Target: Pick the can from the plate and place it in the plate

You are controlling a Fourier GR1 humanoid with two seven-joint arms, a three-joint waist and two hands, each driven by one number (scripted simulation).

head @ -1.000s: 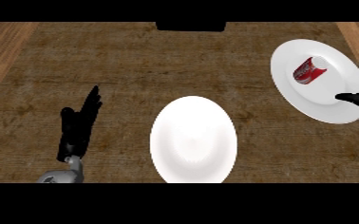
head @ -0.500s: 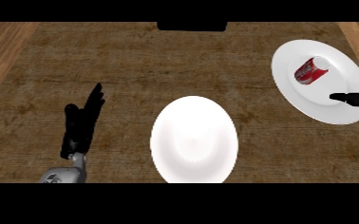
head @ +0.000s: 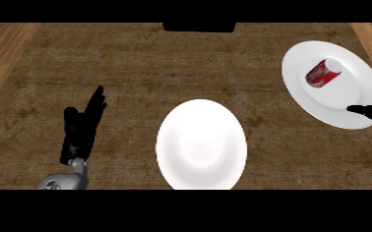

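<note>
A red can (head: 323,72) lies on its side on a white plate (head: 314,103) at the counter's right edge. A second white plate (head: 201,144), with nothing on it, sits at the near middle. Only a black tip of my right hand (head: 360,109) pokes in from the right edge, over the near rim of the can's plate and apart from the can. My left hand (head: 80,130) rests open at the lower left, fingers pointing away from me, well left of the bare plate.
The brown wooden counter (head: 145,69) runs across the whole view. A black block (head: 199,27) sits at its far edge, in the middle. Lighter wood shows at the far left and far right corners.
The tip of my right hand has slid a little toward the near side along the plate's rim. My left hand has crept slightly forward. The can and both plates are still.
</note>
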